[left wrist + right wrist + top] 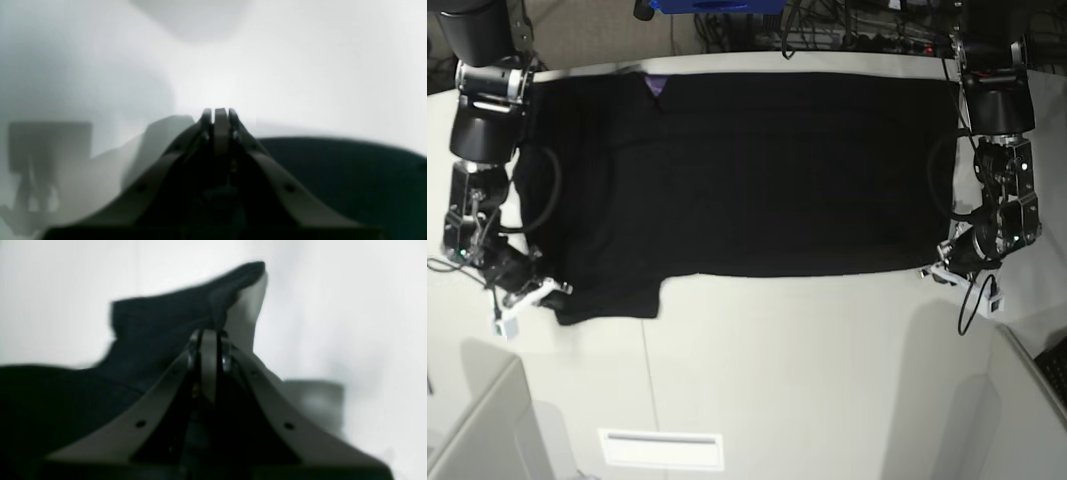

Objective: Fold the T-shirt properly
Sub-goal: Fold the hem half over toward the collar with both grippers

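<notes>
We saw the T-shirt (747, 170) spread flat and wide across the far half of the white tabletop (787, 370), one sleeve hanging lower at the base view's left. Both arms were bent down low at the shirt's near corners. Our right hand (209, 335) had its fingers pressed together, with black cloth just beyond the tips; we could not tell whether any was pinched. Our left hand (220, 113) was likewise drawn together, holding the corner of the hem.

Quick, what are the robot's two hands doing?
Left hand: closed, holding the T-shirt's hem corner.
Right hand: closed, beside the T-shirt; holding it? Cannot tell.
</notes>
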Controlling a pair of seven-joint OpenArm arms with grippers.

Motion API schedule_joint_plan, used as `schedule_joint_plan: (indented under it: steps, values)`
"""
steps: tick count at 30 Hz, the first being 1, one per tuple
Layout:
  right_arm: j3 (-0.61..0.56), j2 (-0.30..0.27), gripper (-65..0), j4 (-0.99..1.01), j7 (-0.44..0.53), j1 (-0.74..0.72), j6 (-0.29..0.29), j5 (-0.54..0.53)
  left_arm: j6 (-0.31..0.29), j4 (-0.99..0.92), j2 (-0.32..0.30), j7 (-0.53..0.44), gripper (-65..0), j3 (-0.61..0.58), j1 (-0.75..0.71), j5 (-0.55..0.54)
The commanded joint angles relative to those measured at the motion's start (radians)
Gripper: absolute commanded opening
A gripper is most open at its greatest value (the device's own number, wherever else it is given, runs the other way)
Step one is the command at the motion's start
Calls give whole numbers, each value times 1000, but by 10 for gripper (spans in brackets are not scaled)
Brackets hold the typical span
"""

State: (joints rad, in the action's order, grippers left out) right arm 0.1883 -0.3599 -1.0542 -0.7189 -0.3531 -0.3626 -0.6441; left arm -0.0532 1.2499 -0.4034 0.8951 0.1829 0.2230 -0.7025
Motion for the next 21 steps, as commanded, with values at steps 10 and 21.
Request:
schedule_joint_plan:
  steps: [10,21]
  values:
    - [9,-21,-650,-96,-29,53,-3,-12,-6,288,5,155,-650,160,-104,-4]
    - [10,-20,-650,-347,-29,213,30,-12,-63,390,-4,255,-650,284,-231,-207]
